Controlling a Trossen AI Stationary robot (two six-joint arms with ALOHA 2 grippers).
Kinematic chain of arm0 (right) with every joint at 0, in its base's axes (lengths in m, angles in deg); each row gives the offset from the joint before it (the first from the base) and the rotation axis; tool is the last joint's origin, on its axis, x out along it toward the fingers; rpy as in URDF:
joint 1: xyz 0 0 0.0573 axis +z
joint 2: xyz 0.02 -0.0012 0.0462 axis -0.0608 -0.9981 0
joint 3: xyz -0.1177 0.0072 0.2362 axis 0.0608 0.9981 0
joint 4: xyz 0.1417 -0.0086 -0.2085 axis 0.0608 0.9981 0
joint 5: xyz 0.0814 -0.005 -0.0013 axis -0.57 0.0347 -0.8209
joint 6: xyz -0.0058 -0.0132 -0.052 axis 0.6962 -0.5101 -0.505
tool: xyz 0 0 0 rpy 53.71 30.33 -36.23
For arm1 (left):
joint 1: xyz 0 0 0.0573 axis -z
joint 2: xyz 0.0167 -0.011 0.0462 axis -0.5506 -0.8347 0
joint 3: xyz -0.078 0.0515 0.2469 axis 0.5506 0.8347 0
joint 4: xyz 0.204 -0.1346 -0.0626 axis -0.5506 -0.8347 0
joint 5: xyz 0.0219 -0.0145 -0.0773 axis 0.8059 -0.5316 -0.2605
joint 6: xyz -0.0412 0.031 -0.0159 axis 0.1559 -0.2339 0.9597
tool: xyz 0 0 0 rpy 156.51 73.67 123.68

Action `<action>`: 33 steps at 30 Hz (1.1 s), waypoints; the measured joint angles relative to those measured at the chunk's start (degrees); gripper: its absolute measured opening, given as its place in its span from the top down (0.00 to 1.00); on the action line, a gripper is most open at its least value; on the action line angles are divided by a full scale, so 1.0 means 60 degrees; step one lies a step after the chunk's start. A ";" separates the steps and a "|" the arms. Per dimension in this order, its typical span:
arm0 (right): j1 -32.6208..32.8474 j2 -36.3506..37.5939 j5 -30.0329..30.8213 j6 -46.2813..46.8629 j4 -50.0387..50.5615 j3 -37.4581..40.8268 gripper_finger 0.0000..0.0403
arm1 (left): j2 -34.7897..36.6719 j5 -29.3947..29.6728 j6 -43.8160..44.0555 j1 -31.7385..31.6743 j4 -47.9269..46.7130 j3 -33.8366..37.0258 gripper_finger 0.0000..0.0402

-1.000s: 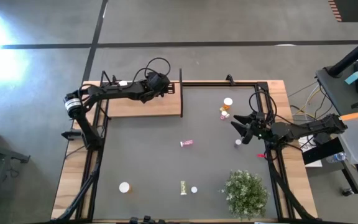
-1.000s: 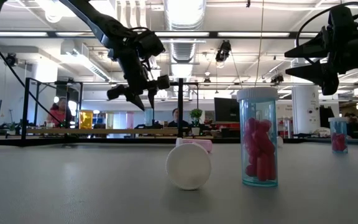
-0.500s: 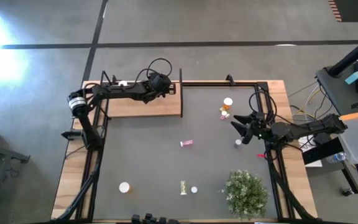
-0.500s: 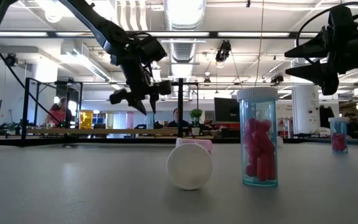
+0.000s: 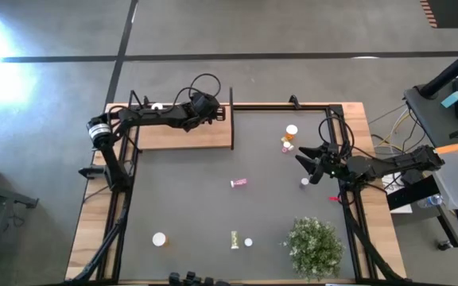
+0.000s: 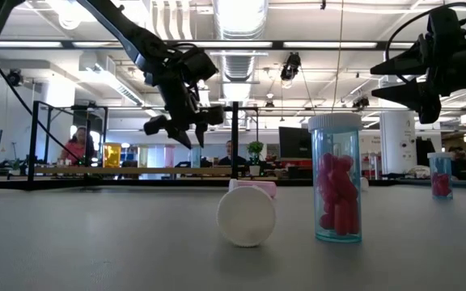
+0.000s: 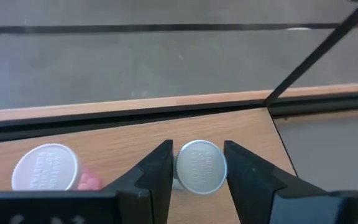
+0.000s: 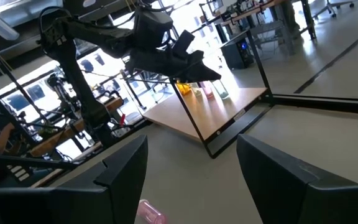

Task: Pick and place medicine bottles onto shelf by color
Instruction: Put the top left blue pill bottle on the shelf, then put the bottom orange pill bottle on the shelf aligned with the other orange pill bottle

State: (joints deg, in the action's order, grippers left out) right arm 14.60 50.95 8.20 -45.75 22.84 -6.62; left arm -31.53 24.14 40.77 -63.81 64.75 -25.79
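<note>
- The left pincer (image 7: 196, 180) hovers over the shelf (image 5: 183, 135) near its black corner post (image 5: 230, 103), closed on a white-capped bottle (image 7: 200, 167); a second capped bottle (image 7: 45, 168) stands beside it.
- The right pincer (image 5: 302, 163) waits open above the desk (image 5: 197, 199), a small bottle (image 5: 304, 183) just below it and an orange bottle (image 5: 288, 144) close by.
</note>
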 joint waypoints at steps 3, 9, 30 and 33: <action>-0.0002 0.0000 0.0000 0.0003 0.0004 0.0000 0.41 | 0.0008 -0.0013 -0.0102 0.0002 -0.0008 0.0000 0.71; -0.0001 0.0000 0.0000 0.0000 0.0005 0.0000 0.41 | 0.0047 -0.0031 -0.0109 0.0005 -0.0068 0.0000 0.70; -0.0004 0.0000 0.0000 0.0004 0.0004 0.0000 0.41 | 0.0809 -0.0129 -0.0107 0.0320 -0.0883 0.0011 0.43; -0.0001 0.0000 0.0000 0.0000 0.0005 0.0000 0.41 | 0.1162 -0.0222 -0.0093 0.0565 -0.1470 0.0011 0.43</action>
State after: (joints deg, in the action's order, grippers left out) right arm 14.59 50.95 8.20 -45.75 22.87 -6.62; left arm -24.55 22.81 40.21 -60.42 55.94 -25.72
